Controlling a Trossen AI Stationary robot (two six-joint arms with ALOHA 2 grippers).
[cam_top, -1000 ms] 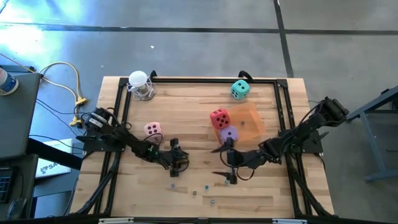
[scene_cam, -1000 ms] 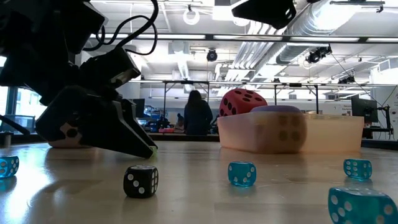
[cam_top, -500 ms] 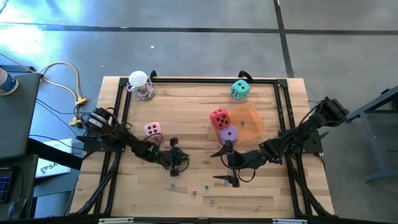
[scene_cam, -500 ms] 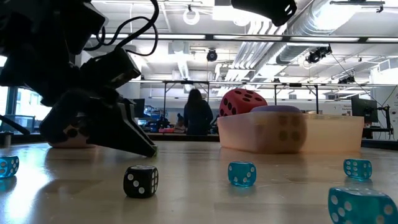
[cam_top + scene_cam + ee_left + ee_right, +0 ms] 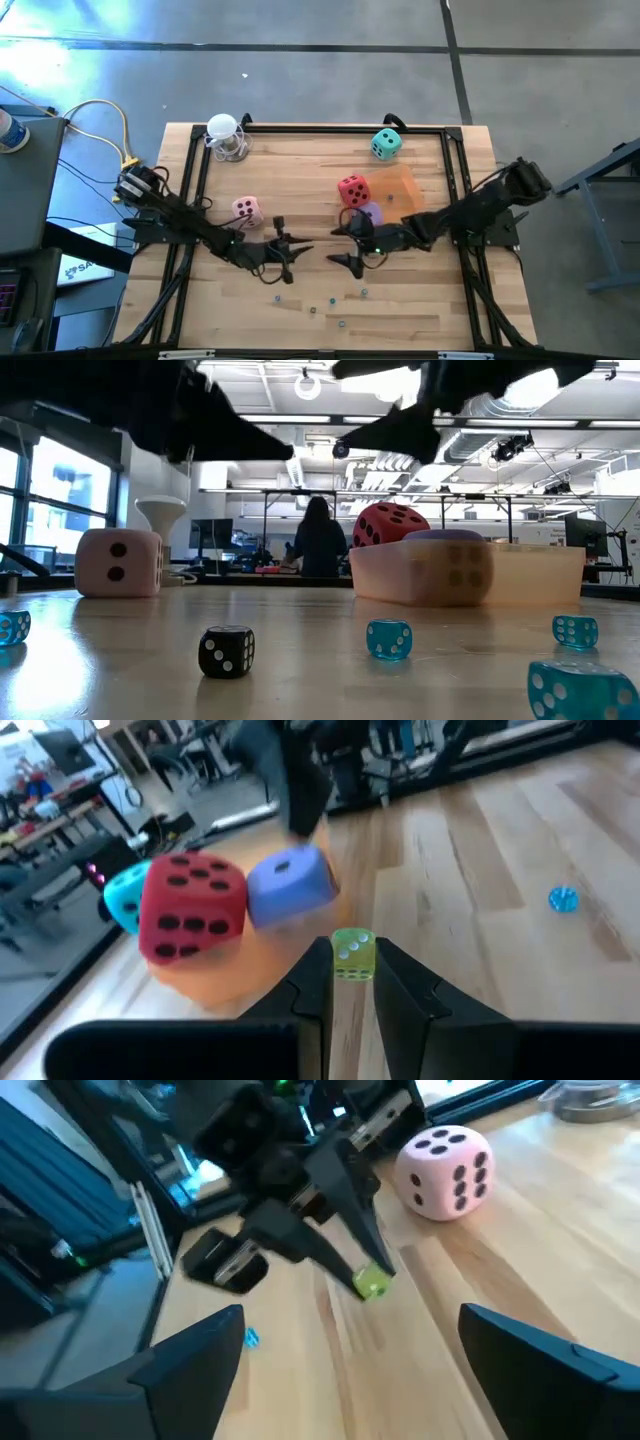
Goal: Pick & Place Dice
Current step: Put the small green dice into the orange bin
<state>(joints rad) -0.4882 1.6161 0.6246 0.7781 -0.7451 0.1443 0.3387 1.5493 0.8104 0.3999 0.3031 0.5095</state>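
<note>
The red die (image 5: 351, 189) and the purple die (image 5: 368, 213) sit in an open orange bin (image 5: 405, 192). The pink die (image 5: 246, 209) stands on the table left of the middle, and the teal die (image 5: 386, 144) rests near the far edge. My left gripper (image 5: 298, 250) hovers mid-table, shut on a small yellow-green die (image 5: 351, 953). Facing it from the right, my right gripper (image 5: 345, 246) is wide open and touches nothing. The left wrist view shows the red die (image 5: 192, 908), the purple die (image 5: 290, 885) and the teal die (image 5: 122, 896) ahead. My left gripper pinches the small yellow-green die (image 5: 372, 1284) by two opposite faces, between the free ends of its two fingers (image 5: 312, 988). The fingers slant down toward the table's right. The die is lifted clear of the table.
Several tiny blue dice (image 5: 332, 298) and a black one (image 5: 225, 652) lie near the near edge. A white-topped metal object (image 5: 226, 136) stands at the far left corner. Black rails (image 5: 196, 170) border the table. A person (image 5: 318, 540) stands in the room beyond.
My left gripper has risen off the table and shifted a little toward the right, carrying the small yellow-green die up. This uncovers the pink die in the low view. My right gripper, still open, has moved toward the far and left, closer to the left gripper.
</note>
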